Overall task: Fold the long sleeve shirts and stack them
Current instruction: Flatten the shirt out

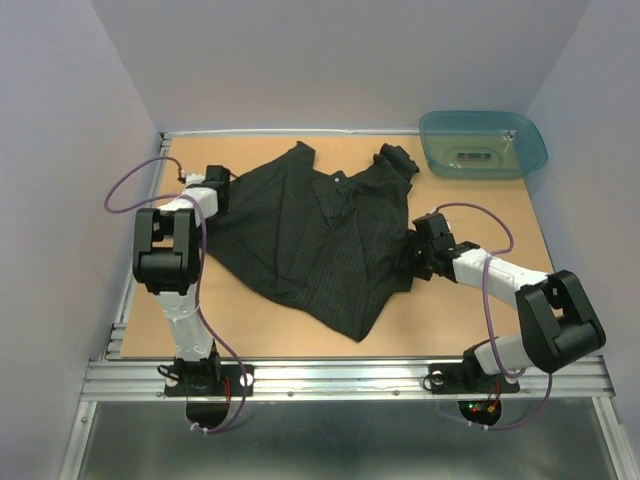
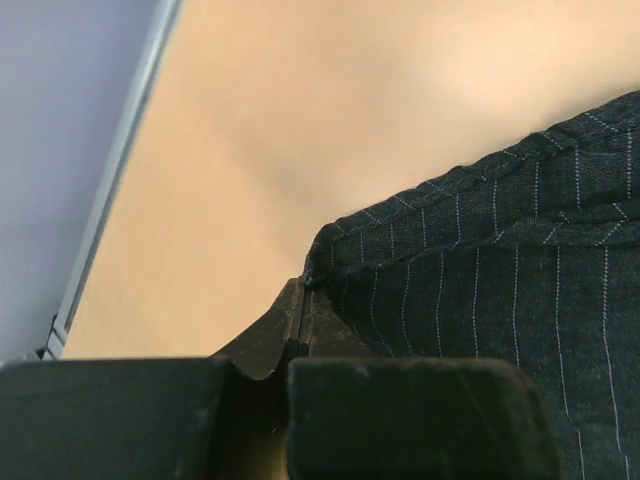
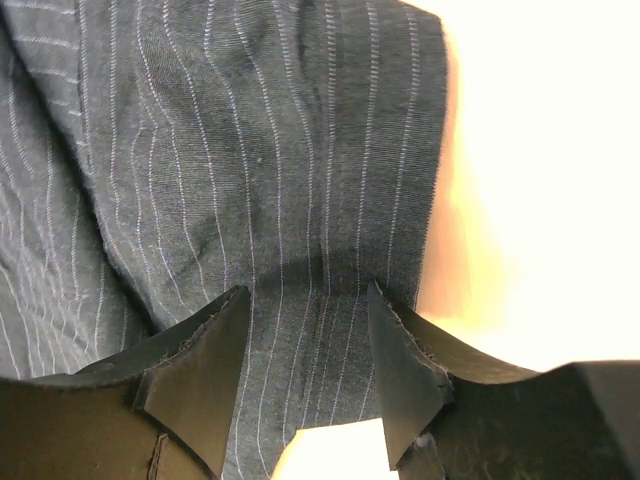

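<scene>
Top external view: black pinstriped shirt [image 1: 300,240] lies rumpled in the middle of the table [image 1: 250,335], with a see-through teal tub [image 1: 530,150] at 1 o'clock holding something pale, can't tell what. Left gripper [image 2: 303,300] is pinched tight on the shirt's stitched hem at 9 o'clock. The right gripper [image 3: 308,290] has its jaws apart, straddling fabric at 3 o'clock.

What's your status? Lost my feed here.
Left gripper shut on shirt edge; right gripper open, fingers astride its other side. Shirt unfolded, spread mid-table. Teal tub far right, out of the way.
</scene>
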Robot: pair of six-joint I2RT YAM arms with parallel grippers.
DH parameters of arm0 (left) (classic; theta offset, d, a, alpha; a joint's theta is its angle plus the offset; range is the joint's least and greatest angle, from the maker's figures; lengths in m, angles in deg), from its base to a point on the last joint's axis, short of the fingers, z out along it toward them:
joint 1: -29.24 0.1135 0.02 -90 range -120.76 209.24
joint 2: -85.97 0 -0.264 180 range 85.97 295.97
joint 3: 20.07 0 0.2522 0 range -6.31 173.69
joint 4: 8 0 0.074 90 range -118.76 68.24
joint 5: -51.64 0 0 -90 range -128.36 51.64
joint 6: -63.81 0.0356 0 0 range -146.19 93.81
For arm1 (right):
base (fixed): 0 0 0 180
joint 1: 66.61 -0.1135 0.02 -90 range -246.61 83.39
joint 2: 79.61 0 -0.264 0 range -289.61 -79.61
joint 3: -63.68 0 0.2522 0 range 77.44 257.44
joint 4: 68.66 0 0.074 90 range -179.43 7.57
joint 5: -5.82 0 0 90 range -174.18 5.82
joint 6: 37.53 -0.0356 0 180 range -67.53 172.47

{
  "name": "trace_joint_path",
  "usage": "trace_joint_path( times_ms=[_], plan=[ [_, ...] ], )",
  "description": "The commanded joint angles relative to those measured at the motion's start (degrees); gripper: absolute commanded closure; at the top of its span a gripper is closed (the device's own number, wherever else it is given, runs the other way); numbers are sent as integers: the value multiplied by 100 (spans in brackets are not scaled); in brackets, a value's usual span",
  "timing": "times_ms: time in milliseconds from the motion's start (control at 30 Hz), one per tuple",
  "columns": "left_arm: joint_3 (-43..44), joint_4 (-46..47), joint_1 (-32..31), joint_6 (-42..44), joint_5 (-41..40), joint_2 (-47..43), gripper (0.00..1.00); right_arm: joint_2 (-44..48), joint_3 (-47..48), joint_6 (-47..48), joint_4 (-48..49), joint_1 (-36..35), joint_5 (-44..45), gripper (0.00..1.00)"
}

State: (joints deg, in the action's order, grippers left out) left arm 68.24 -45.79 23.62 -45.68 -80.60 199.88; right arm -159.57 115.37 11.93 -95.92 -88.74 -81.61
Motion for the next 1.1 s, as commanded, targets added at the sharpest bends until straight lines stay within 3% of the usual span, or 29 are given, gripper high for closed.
trace_joint_path(
  times_ms=[0, 200, 300, 433, 600, 633, 667, 733, 833, 967, 1067],
  plan=[
    [-580, -67, 386, -442, 337, -983, 100, -265, 82, 19, 128, 77, 569, 44],
    [-1845, 144, 984, -784, 1515, -1818, 99, -686, 609, 370, 110, 455, 1052, 44],
    [-2583, 442, 1405, -1065, 2943, -2424, 95, -775, 1127, 642, -30, 569, 1534, 43],
    [-3638, 821, 1933, -1548, 4080, -3487, 92, -705, 1655, 828, -302, 701, 1773, 43],
    [-4307, 593, 1943, -2138, 4557, -5025, 86, -372, 1893, 1047, -549, 772, 1660, 41],
    [-4317, 575, 1943, -2147, 4601, -5236, 83, -275, 1885, 1117, -540, 772, 1233, 39],
    [-4238, 514, 1943, -2138, 4628, -5578, 70, -170, 1876, 1144, -540, 763, 1037, 39],
    [-3880, 322, 1943, -1911, 4532, -5878, 56, 103, 1815, 1188, -549, 763, 302, 35],
    [-3282, -47, 1934, -1480, 3953, -6064, 36, 384, 1622, 1066, -540, 676, -447, 32],
    [-2850, -24, 1882, -1128, 3521, -6214, 21, 613, 1314, 846, -523, 535, -766, 30],
    [-2700, 266, 1654, -979, 3476, -5891, 21, 535, 1217, 670, -443, 455, -968, 30]
  ],
)
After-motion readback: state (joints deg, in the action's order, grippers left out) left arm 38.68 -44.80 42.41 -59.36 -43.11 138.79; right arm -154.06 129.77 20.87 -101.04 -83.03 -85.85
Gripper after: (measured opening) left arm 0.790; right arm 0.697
